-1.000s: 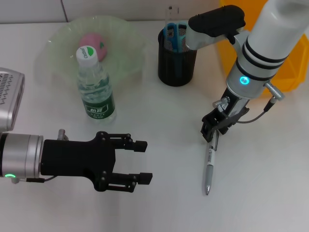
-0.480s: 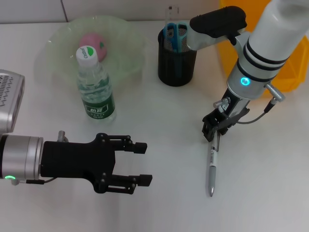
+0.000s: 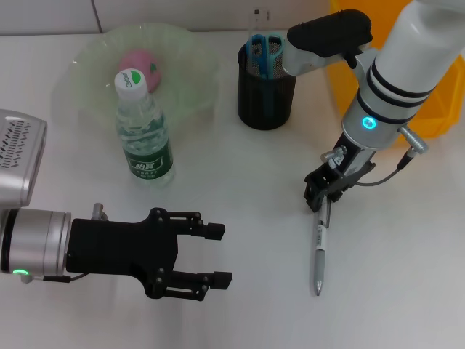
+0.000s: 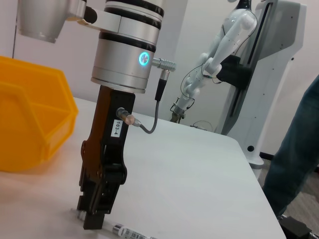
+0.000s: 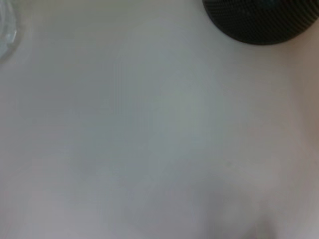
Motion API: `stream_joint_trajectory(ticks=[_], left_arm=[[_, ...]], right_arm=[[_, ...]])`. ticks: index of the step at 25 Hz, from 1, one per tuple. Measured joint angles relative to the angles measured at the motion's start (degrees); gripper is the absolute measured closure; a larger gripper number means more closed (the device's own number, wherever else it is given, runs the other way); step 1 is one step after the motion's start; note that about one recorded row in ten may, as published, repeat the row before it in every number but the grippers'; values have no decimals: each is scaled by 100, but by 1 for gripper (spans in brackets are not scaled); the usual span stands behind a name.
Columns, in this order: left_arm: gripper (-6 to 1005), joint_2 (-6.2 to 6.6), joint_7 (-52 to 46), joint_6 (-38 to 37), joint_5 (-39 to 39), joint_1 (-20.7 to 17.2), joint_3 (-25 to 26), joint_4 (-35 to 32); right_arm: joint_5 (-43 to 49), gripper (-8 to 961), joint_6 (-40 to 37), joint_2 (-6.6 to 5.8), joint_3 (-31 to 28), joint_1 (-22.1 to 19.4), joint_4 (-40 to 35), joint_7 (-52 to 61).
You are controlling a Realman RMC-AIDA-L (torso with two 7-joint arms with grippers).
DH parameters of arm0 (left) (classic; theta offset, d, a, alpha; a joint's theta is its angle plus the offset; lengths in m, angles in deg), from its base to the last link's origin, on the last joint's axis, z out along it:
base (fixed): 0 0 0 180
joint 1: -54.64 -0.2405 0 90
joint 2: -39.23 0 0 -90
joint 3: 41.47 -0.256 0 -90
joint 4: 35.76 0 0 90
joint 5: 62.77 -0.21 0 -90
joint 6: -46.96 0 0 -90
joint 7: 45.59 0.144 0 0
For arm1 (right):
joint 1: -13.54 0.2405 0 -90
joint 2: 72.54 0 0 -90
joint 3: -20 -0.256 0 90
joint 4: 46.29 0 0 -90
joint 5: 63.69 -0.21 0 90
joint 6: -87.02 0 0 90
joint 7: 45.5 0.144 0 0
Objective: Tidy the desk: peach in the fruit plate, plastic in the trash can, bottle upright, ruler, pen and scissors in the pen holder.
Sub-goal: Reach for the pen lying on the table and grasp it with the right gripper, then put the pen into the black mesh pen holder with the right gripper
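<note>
We see the desk [image 3: 240, 182], then our left gripper [image 3: 218, 254] hovering low with fingers spread and nothing between them. Our right gripper [image 3: 318, 198] is closing on the top end of the pen [image 3: 318, 251], which lies on the desk right of the holder [image 3: 266, 98].

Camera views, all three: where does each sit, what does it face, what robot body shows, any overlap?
Head view: on the head, facing down at the desk; shows left hand open low, right hand at the pen, bottle, peach, pen holder.
Left wrist view: on the left wrist, facing across the desk at the right hand; own fingertip at the bottom right corner.
Right wrist view: on the right wrist, facing down at bare desk; no robot body.
Shared: pen holder in head and right wrist views; pen in head and left wrist views.
</note>
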Motion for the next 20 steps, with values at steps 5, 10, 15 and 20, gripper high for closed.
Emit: stream_joint_trajectory(ticks=[5,10,15,20], left_arm=[[264,-1,1,4,-5,-13,4,0],[264,-1,43,11,-10,-22,5,0],[264,-1,53,16,-10,-23,2,0],[264,5,53,16,-10,-36,2,0]], right_arm=[[-40,620,14,0,17,-6,-27,-4],[-153,728,18,0,174,-49,-105,-7],[-197,783,20,0,206,-55,-113,-9],[-202,790,20,0,267,-97,-214,-17]])
